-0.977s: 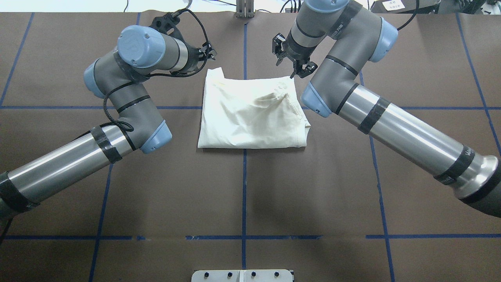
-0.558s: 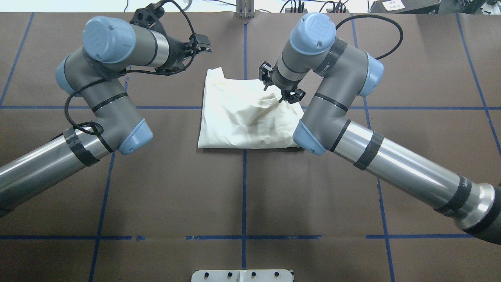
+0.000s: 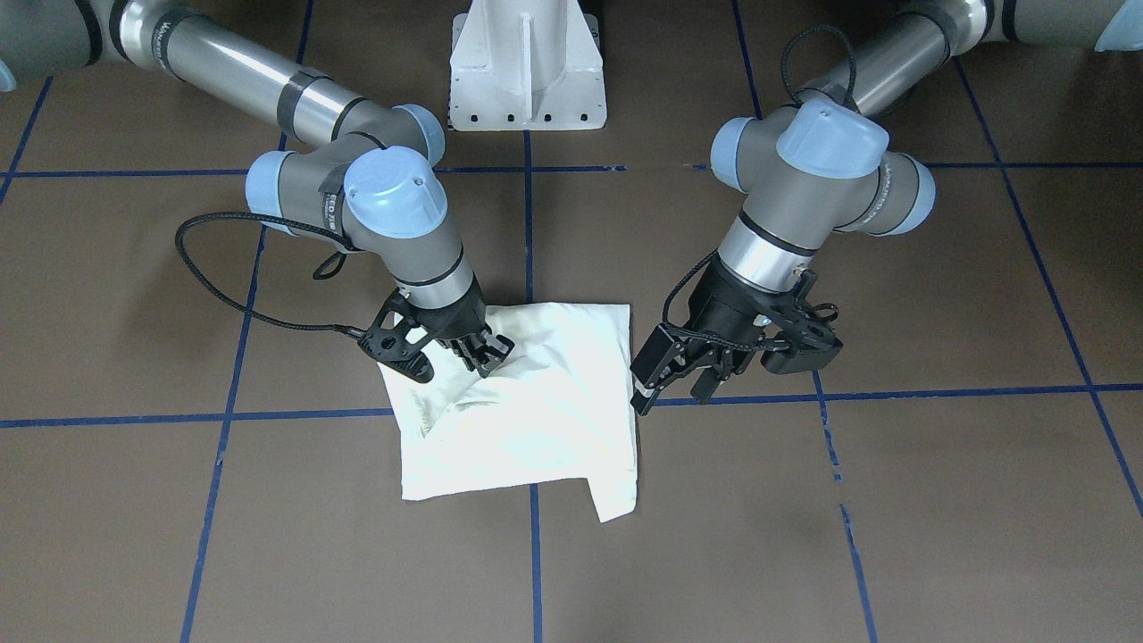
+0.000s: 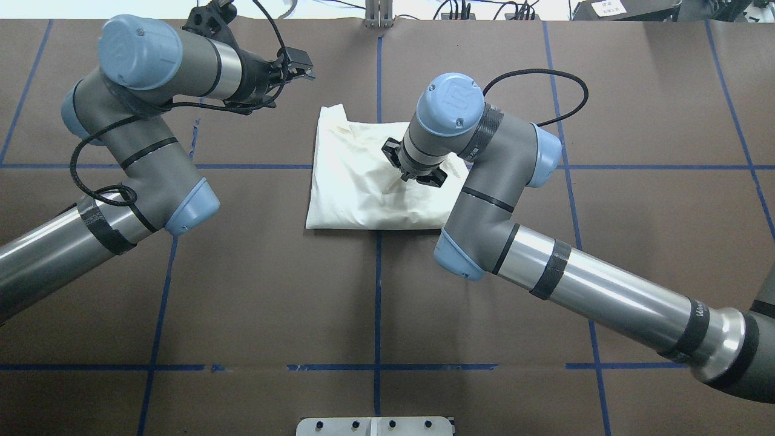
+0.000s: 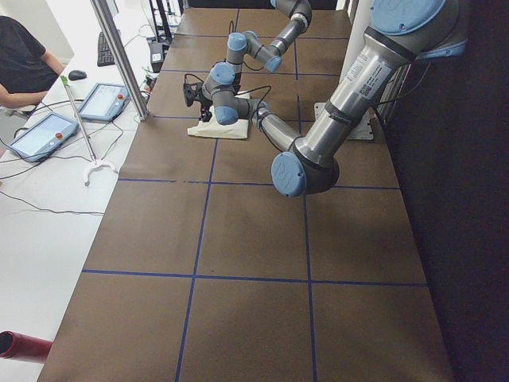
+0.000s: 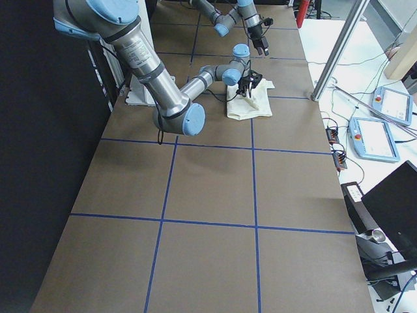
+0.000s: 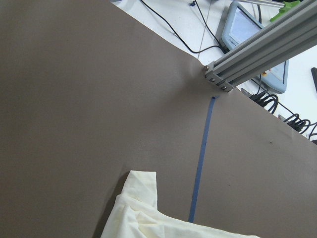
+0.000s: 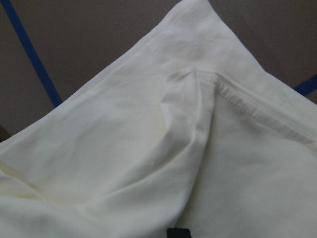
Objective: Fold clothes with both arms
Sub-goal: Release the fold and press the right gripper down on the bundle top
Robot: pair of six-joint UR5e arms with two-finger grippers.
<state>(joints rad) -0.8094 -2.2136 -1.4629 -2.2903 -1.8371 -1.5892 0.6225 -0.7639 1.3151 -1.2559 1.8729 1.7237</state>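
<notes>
The cream-white shirt [image 4: 351, 188] lies folded into a rough square at the table's middle, plain side up, with a small flap at its far left corner. My right gripper [image 4: 418, 175] is down on the shirt's right half and shut on a raised ridge of cloth; it also shows in the front view [image 3: 482, 353]. The right wrist view shows the ridge [image 8: 188, 124] running to a black fingertip [image 8: 177, 232]. My left gripper [image 4: 300, 66] hovers open and empty beyond the shirt's far left corner, apart from the cloth. It also shows in the front view [image 3: 670, 384].
The brown table cover [image 4: 375, 303] carries blue tape lines. The white pedestal base [image 3: 527, 71] stands at the robot's side. An aluminium post [image 7: 257, 49] stands at the far edge. Tablets [image 5: 40, 131] and a seated operator [image 5: 20, 56] are beyond the far edge.
My right gripper has moved from the shirt's far right corner leftward and toward the robot over the shirt, then shut on the cloth. My left arm has drawn back to the left, away from the shirt.
</notes>
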